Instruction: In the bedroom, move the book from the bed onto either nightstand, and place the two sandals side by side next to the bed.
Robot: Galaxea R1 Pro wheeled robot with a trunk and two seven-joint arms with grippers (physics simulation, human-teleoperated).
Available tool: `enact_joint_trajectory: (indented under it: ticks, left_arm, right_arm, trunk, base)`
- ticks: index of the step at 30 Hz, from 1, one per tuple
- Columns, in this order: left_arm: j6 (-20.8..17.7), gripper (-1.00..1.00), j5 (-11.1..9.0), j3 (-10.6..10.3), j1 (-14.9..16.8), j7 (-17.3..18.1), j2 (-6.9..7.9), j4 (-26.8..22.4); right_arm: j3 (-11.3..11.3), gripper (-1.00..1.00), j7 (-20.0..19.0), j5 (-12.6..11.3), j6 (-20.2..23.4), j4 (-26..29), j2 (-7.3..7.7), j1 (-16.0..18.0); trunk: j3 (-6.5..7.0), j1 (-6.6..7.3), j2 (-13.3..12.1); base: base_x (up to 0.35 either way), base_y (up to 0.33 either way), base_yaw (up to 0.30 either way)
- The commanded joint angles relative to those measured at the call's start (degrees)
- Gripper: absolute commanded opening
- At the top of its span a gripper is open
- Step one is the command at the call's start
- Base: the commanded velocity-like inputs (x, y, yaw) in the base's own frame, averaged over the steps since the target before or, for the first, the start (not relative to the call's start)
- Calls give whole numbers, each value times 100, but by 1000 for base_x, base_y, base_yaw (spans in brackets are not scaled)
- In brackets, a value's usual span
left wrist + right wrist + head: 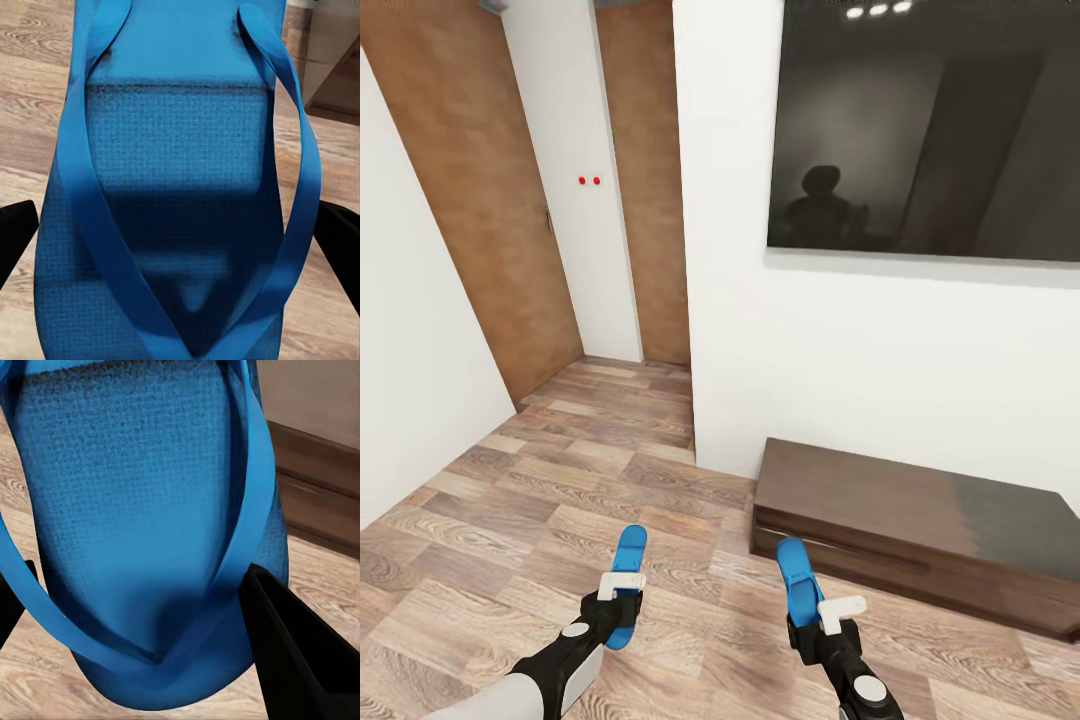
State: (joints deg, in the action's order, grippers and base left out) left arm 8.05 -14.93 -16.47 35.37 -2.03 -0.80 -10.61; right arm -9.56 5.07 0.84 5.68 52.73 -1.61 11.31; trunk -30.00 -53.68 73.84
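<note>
— Where are the sandals?

— Each arm carries one. The left pincer [622, 598] is clamped on the left sandal [628, 575], heel pointing to 12 o'clock over the floor [500, 520]. The right pincer [822, 620] grips the right sandal [796, 575], which leans toward 11 o'clock.

— Clamped how?

— In the left wrist view the black fingers [16, 236] press both edges of the blue sole [176, 165], straps meeting near the camera. The right wrist view shows the same: a finger [296, 649] against the sole [142, 510].

— And around them?

— A low dark bench [905, 520] at 2 o'clock against the white wall [730, 300], a dark panel [925, 130] above it, and a tan door [470, 190] at 10 o'clock.
</note>
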Motion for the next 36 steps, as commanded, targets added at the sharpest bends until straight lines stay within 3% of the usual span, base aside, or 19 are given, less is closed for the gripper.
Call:
enact_joint_trajectory:
  ticks: [1, 36]
  left_arm:
    - [23, -100, -46, -48, 5, -21, 1, 6]
    - [20, -100, -60, -39, 5, -24, 1, 6]
  right_arm:
    - [-18, -100, 48, 2, 39, -5, 3, 2]
    - [-10, -100, 56, 4, 34, -128, 2, 2]
  trunk:
    - [13, 23, -38]
    - [641, 792, -1442]
  base:
    - [0, 0, 0]
    - [0, 0, 0]
